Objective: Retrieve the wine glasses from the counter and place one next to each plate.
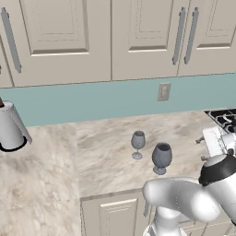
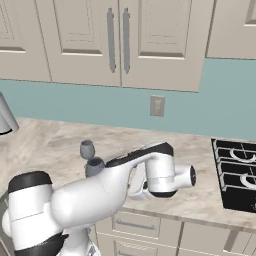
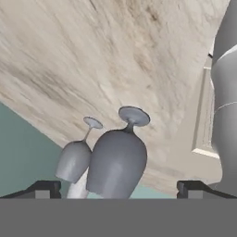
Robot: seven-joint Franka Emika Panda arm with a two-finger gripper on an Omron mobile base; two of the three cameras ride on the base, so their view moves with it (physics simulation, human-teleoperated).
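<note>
Two smoky grey wine glasses stand upright and close together on the beige counter (image 1: 106,156). The narrower glass (image 1: 138,143) is nearer the backsplash and the wider-bowled glass (image 1: 161,156) nearer the front edge. My gripper (image 1: 203,148) hovers to the right of the wider glass, apart from it, with its jaws open and pointing at it. The hand view is rolled, so the feet point up: the wider glass (image 3: 118,162) sits centred in front of my open gripper (image 3: 118,187), with the narrower glass (image 3: 74,161) beside it. My arm partly hides the glasses (image 2: 94,166) in the right base view. The plates are out of view.
A white paper towel roll (image 1: 9,126) stands at the far left of the counter. A black stove (image 2: 237,172) lies at the right end. Cream wall cabinets hang above, and an outlet (image 1: 163,91) sits in the teal backsplash. Bare worktop stretches left of the glasses.
</note>
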